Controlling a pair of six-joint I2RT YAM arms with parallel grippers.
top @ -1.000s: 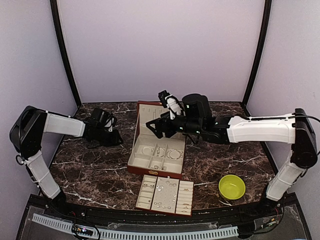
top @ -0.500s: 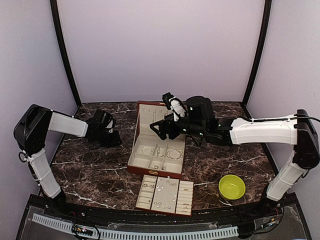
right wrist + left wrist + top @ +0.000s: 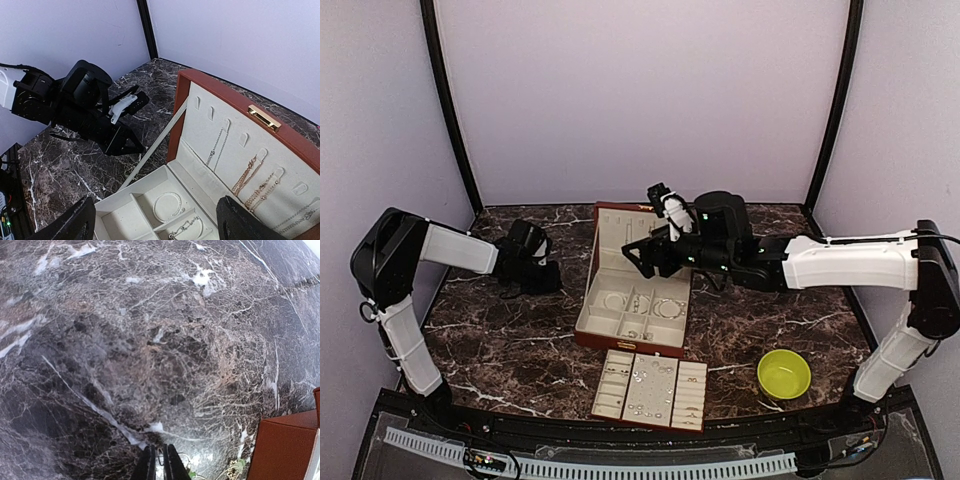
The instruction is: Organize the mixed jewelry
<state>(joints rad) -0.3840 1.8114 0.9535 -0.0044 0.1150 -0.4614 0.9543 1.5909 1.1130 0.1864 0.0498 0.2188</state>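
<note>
My left gripper (image 3: 544,274) rests low on the marble table left of the box. In the left wrist view its fingers (image 3: 159,464) are pressed nearly together on a thin silvery chain (image 3: 181,456) that loops out to the right on the table. More chains hang on the box's lid in the right wrist view. My right gripper (image 3: 646,250) hangs open and empty above the box; its fingers (image 3: 157,222) frame a compartment holding a silvery bracelet (image 3: 167,204).
The reddish-brown box (image 3: 596,338) stands open, its cream lid (image 3: 235,135) hung with necklaces. A cream compartment tray (image 3: 691,388) with small pieces lies in front of it. A yellow-green bowl (image 3: 784,373) sits front right. The box's corner (image 3: 287,450) is close to my left gripper.
My right arm has drawn back a little to the right over the box. My left gripper has shifted slightly toward the box, staying low on the table.
</note>
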